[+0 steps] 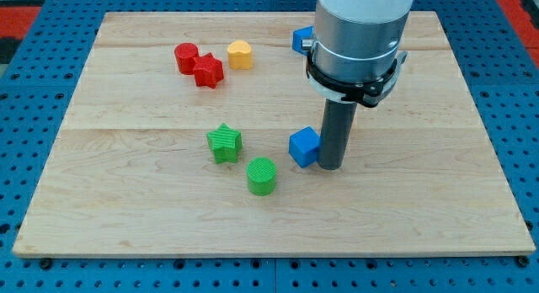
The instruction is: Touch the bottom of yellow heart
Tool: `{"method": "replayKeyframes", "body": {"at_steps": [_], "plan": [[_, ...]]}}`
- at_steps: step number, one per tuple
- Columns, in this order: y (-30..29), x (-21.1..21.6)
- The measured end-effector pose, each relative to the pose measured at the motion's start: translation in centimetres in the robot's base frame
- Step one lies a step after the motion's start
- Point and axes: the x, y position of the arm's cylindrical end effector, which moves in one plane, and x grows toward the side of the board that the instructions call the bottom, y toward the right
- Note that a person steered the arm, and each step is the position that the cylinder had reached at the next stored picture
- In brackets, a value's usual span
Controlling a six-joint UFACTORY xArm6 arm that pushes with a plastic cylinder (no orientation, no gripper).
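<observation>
The yellow heart [240, 54] lies near the view's top, left of centre, on the wooden board [126, 200]. My tip [329, 166] rests on the board right of centre, touching or nearly touching the right side of a blue cube [304, 146]. The tip is far to the lower right of the yellow heart. The arm's wide grey body hides the board behind it.
A red cylinder [186, 56] and a red star [208, 71] sit just left of the heart. A green star [224, 143] and a green cylinder [262, 175] lie left of the blue cube. Another blue block [301, 39] peeks out behind the arm.
</observation>
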Motion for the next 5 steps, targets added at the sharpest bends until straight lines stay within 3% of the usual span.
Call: {"method": "replayKeyframes", "body": {"at_steps": [2, 3, 4, 5], "plan": [[12.7, -1.2], [16.1, -7.4], [13.3, -14.9], [12.2, -16.3]]}}
